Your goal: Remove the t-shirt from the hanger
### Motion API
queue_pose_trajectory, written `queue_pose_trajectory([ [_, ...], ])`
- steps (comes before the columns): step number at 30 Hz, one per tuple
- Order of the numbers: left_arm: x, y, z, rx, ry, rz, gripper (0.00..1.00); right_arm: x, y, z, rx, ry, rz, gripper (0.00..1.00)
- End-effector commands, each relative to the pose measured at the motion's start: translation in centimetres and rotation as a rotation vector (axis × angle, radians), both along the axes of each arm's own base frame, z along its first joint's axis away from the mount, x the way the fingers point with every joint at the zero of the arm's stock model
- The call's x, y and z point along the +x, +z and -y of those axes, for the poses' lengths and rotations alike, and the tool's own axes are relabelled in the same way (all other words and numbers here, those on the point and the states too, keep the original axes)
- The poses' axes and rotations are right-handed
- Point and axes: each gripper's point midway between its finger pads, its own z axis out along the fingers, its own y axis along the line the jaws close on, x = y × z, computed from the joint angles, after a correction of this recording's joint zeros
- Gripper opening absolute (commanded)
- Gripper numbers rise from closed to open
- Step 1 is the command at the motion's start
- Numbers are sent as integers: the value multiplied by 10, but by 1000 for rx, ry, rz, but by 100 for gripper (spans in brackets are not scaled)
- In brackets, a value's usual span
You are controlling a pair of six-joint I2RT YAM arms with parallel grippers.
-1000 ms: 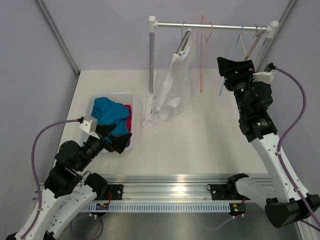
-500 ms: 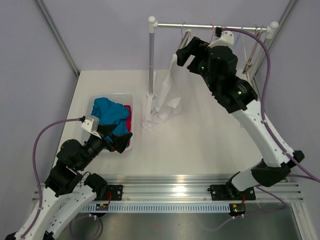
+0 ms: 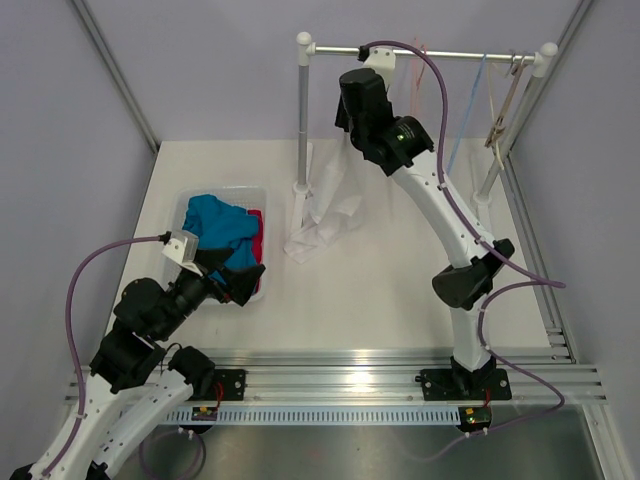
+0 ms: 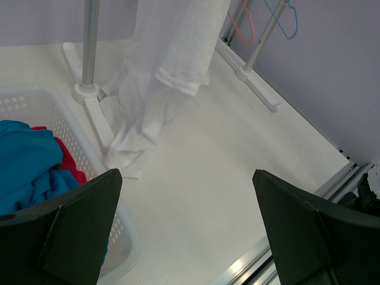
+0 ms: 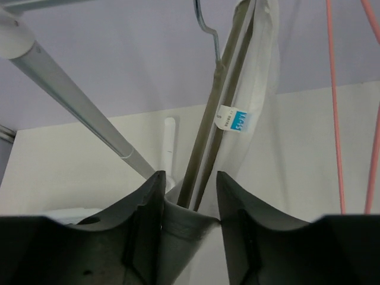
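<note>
A white t-shirt (image 3: 330,205) hangs on a wooden hanger (image 5: 217,113) from the rack rod (image 3: 440,52), and its hem pools on the table by the rack pole. My right gripper (image 3: 352,128) is up at the shirt's shoulder, just under the rod. In the right wrist view its jaws (image 5: 189,202) stand narrow with a fold of the shirt's fabric (image 5: 261,119) filling the gap, beside the hanger's bars. My left gripper (image 3: 240,285) is open and empty, high over the right side of the basket. The shirt also shows in the left wrist view (image 4: 160,71).
A white basket (image 3: 228,190) holding blue and red clothes sits at the left. The rack pole (image 3: 303,110) stands just left of the shirt. Empty pink (image 3: 415,70), blue (image 3: 468,100) and wooden (image 3: 505,100) hangers hang to the right. A metal rail (image 3: 350,385) runs along the front.
My right arm has swung left along the rack, from the empty hangers to the t-shirt's shoulder, and now has fabric between its jaws. The left arm has not moved.
</note>
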Motion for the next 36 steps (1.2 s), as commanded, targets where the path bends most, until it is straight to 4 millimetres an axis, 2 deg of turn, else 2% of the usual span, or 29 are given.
queue_pose_trajectory([
  [1, -1, 14, 2, -16, -19, 50, 99, -17, 23, 20, -43, -34, 40, 43],
  [5, -1, 13, 3, -15, -21, 48, 99, -19, 25, 27, -50, -57, 53, 40],
  [8, -1, 14, 2, -18, -16, 50, 99, -21, 22, 29, -69, -51, 41, 31],
  [11, -1, 14, 1, -20, -10, 50, 99, -23, 19, 34, -90, -59, 35, 12],
  [13, -1, 14, 1, -18, -10, 50, 99, -25, 24, 37, -96, -53, 66, 7],
  [14, -1, 14, 1, -19, -11, 51, 99, -26, 27, 35, -96, -34, 84, 1],
  [15, -1, 14, 1, -18, -13, 50, 99, -24, 38, 34, -94, -23, 128, 0],
  [17, -1, 14, 1, -18, -13, 48, 99, -27, 45, 36, -97, -2, 162, 0],
  [18, -1, 14, 1, -19, -13, 51, 99, -25, 59, 37, -80, -2, 222, 0],
  [20, 0, 14, 1, -18, -7, 48, 99, -30, 66, 39, -75, 20, 280, 0],
  [21, 0, 14, 0, -18, -5, 48, 99, -31, 87, 40, -46, 18, 367, 0],
  [22, 0, 12, 1, -17, -5, 43, 99, -35, 86, 42, -47, 32, 386, 0],
  [24, 0, 13, 1, -16, -5, 45, 99, -40, 109, 45, -22, 28, 496, 0],
  [25, 0, 13, 1, -16, -5, 44, 99, -44, 107, 47, -21, 37, 508, 0],
  [27, 0, 13, 0, -16, -5, 45, 99, -49, 116, 49, 6, 39, 554, 0],
  [30, 0, 12, 1, -17, -5, 43, 99, -55, 113, 51, 33, 47, 569, 0],
  [36, 0, 14, 3, -32, -10, 33, 99, -60, 76, 48, 83, 74, 499, 0],
])
